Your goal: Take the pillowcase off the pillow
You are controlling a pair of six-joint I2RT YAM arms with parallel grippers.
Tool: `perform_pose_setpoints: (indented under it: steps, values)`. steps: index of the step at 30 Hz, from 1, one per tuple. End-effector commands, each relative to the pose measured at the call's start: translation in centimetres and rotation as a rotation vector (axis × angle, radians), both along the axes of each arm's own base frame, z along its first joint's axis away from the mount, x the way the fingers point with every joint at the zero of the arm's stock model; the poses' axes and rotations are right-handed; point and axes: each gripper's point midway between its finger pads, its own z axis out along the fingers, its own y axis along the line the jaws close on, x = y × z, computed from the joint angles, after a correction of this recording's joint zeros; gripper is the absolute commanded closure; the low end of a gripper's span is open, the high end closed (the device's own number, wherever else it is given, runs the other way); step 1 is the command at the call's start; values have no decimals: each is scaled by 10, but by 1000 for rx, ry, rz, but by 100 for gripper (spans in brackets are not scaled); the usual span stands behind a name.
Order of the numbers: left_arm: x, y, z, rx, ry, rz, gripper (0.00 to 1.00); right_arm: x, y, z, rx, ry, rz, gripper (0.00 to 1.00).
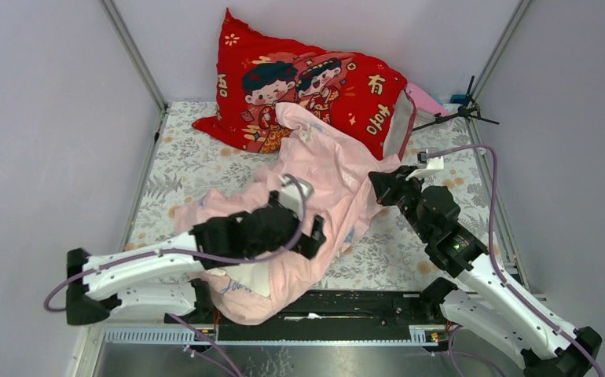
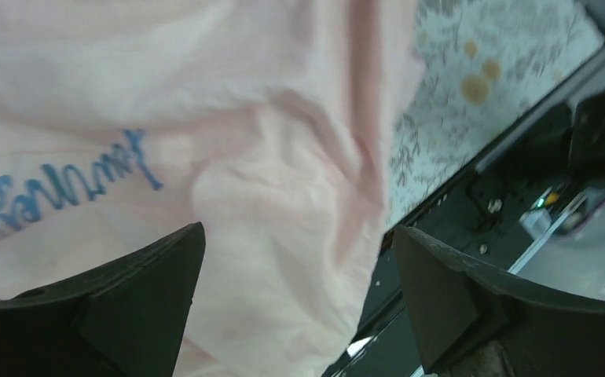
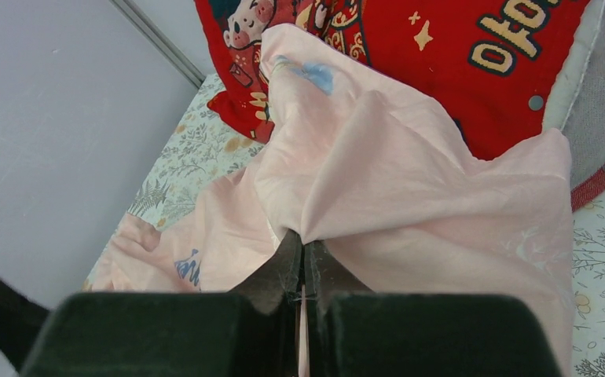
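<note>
The pale pink pillowcase lies crumpled from the red cushion down to the near edge, where it bulges plumply. The pillow is in plain view at the back. My left gripper hovers over the lower part of the pillowcase, open. In the left wrist view its jaws stand wide apart with pink fabric and blue lettering beyond them. My right gripper is shut on a fold at the pillowcase's right edge. The right wrist view shows its fingertips pinching the cloth, which fans out from them.
A red cartoon-printed cushion leans against the back wall, its open end at the right. A black stand sits at the back right. A floral cloth covers the table. A black rail runs along the near edge, and frame posts stand at the sides.
</note>
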Motion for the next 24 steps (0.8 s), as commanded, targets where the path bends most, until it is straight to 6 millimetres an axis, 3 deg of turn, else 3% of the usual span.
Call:
perform_pose_setpoints:
  steps: [1,8,13,15,18,20,21,24]
  values:
    - [-9,-2,-2,232,-172,15,1,1,2,62,103,-145,12,99]
    - [-46,-19,-54,439,-78,-117,1,2,2,54,89,-135,9,98]
    - [-45,1,-91,519,-26,-23,2,2,2,52,79,-132,11,98]
    - [-39,9,-95,550,-32,31,18,1,2,52,78,-135,11,98]
    - [-31,13,-93,558,-47,88,60,0,0,50,73,-130,10,95]
    - [-26,11,-88,543,-54,109,93,-2,-1,48,69,-126,12,87]
    - [-24,8,-84,526,-59,114,100,-3,-2,46,68,-123,11,78]
    - [-20,-6,-70,453,-70,87,100,-8,-8,38,57,-113,-3,42]
